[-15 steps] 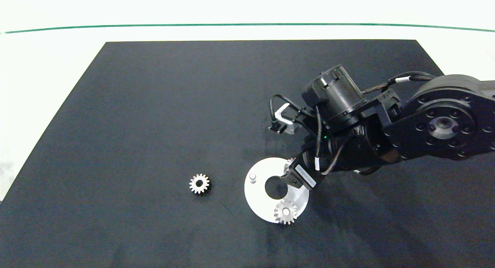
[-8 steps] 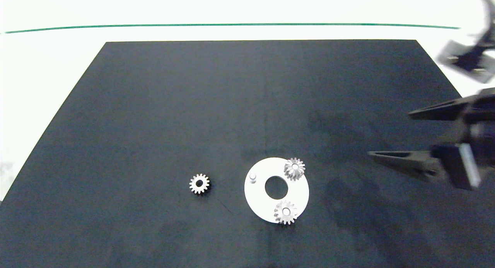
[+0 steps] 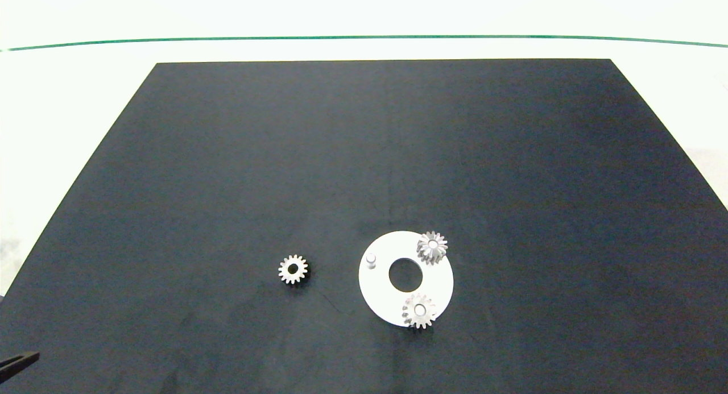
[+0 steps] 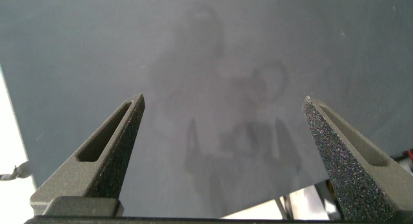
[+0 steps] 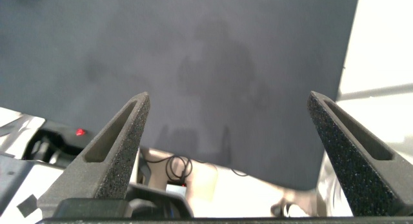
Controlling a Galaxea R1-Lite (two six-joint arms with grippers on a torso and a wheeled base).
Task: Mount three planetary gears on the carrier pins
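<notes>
**Two gears seated, one loose; right arm withdrawn**

Matte black mat (image 3: pixel 227 155) on a pale table. Head view: flat white disc (image 3: pixel 380 294), centre hole; toothed silver gears on its far-right pin (image 3: pixel 432 247) and near pin (image 3: pixel 420 310); bare pin (image 3: pixel 371 259) on its left; third gear (image 3: pixel 293 269) flat on the mat, left of the disc. One second ago the right arm covered the disc; now gone.

Left wrist view: left gripper (image 4: pixel 226 111), gritty grey fingers wide apart over bare mat.

Right wrist view: right gripper (image 5: pixel 229 104), fingers spread, empty, above the mat's edge.

Black mat (image 3: pixel 227 172) — bearing white disc (image 3: pixel 380 294), loose gear (image 3: pixel 293 269).
</notes>
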